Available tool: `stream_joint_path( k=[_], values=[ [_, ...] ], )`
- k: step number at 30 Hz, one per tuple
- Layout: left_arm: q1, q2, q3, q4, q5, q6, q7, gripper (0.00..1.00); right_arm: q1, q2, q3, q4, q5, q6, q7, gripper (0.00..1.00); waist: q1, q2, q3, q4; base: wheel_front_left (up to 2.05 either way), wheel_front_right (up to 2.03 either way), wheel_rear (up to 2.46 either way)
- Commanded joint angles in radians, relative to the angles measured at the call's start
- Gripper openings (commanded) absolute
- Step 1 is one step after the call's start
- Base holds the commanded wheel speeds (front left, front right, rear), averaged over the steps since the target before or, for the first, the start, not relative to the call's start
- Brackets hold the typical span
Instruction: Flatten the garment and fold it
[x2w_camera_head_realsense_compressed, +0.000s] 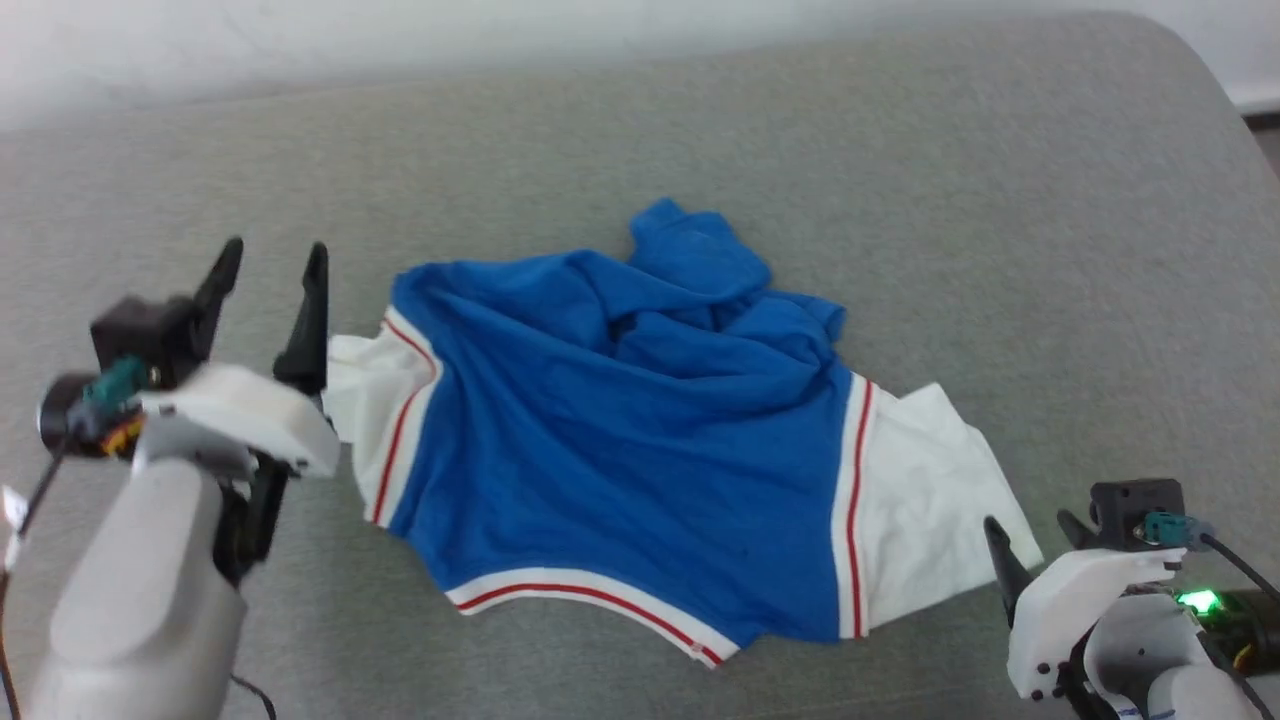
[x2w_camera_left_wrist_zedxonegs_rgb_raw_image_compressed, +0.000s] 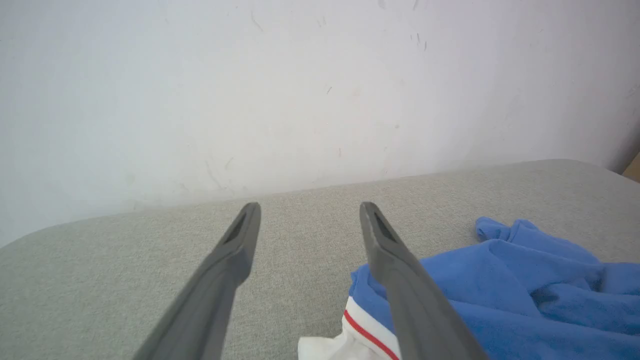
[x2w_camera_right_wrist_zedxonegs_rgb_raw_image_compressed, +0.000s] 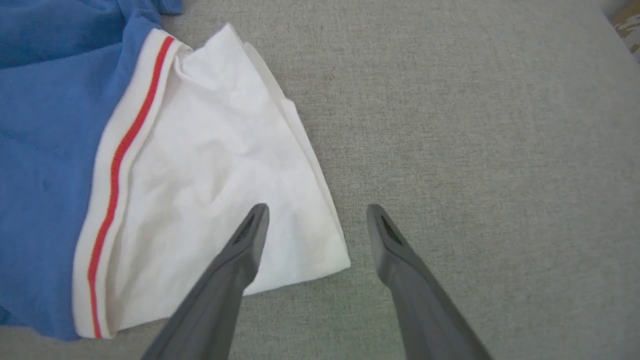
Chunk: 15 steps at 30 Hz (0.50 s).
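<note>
Garment (x2w_camera_head_realsense_compressed: 620, 440) — blue, rumpled, white-sleeved

Left gripper (x2w_camera_head_realsense_compressed: 275, 250) and right gripper (x2w_camera_head_realsense_compressed: 1028, 522) are both rocking long dark tapered fingers (x2w_camera_head_realsense_compressed: 308, 320) on white plastic shells (x2w_camera_head_realsense_compressed: 250, 415), with pale grey forearms (x2w_camera_head_realsense_compressed: 140, 590) behind. Black camera blocks (x2w_camera_head_realsense_compressed: 1135, 508) are wearing teal plugs (x2w_camera_head_realsense_compressed: 1165, 527) and black cables (x2w_camera_head_realsense_compressed: 1235, 565); a green light (x2w_camera_head_realsense_compressed: 1198, 602) is glowing on the right arm.

A grey woven-fabric surface (x2w_camera_head_realsense_compressed: 1000, 200) with rounded corners spreads beneath and ahead of the left end effector (x2w_camera_left_wrist_zedxonegs_rgb_raw_image_compressed: 310, 207). Just beyond its fingertips, where the padding ends, a white wall (x2w_camera_left_wrist_zedxonegs_rgb_raw_image_compressed: 300, 75) rises, scuffed with small dark marks. The light is soft and even across fabric and wall.
</note>
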Motion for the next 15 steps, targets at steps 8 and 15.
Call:
stream_joint_path(
  k=[8,15],
  values=[
    [0.282,-0.056,0.086,-0.296,-0.003,0.110,-0.023,1.00,-0.022,-0.070,-0.037,0.058,-0.079,-0.002,0.085,1.00,0.0001,0.0000,-0.045,0.138,0.00,0.00,0.00],
    [0.437,-0.127,0.134,-0.395,0.016,0.131,-0.023,1.00,-0.056,-0.071,-0.042,0.155,-0.068,-0.002,0.112,1.00,0.0001,0.0000,-0.016,0.183,0.00,0.00,0.00]
  ],
)
